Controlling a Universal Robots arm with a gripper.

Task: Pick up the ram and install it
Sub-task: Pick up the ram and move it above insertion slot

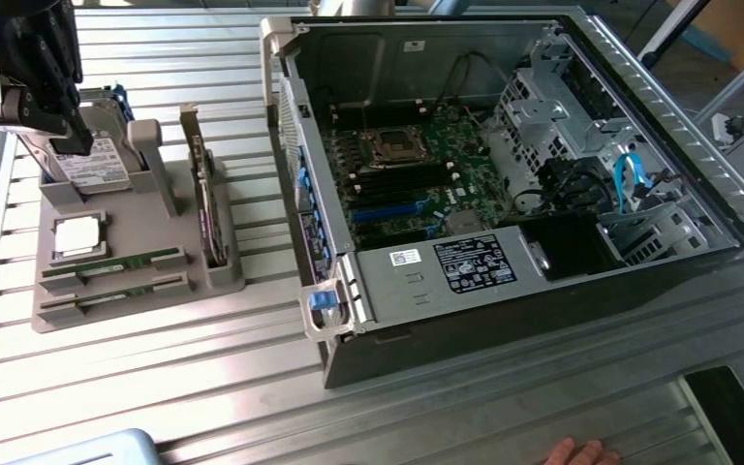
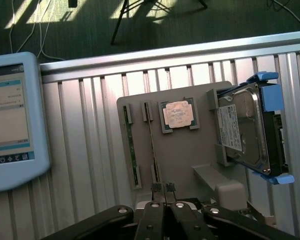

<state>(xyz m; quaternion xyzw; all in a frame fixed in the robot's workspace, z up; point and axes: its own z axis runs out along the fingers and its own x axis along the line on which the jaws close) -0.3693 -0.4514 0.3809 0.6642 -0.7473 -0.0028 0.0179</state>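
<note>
**Memory job yet to start:** the ram sits untouched in its slot on the gray holder tray, with a second stick just beside it. A processor chip and a hard drive stand farther along the same tray. By the look of things, both the pick-up and the fitting into the open computer case are left to do. The arm hangs over the tray at the exterior view's left, well apart from the case. Its gripper points down at the tray, fingers pressed together and holding nothing. A person's hand rests at the table's near edge.
</note>
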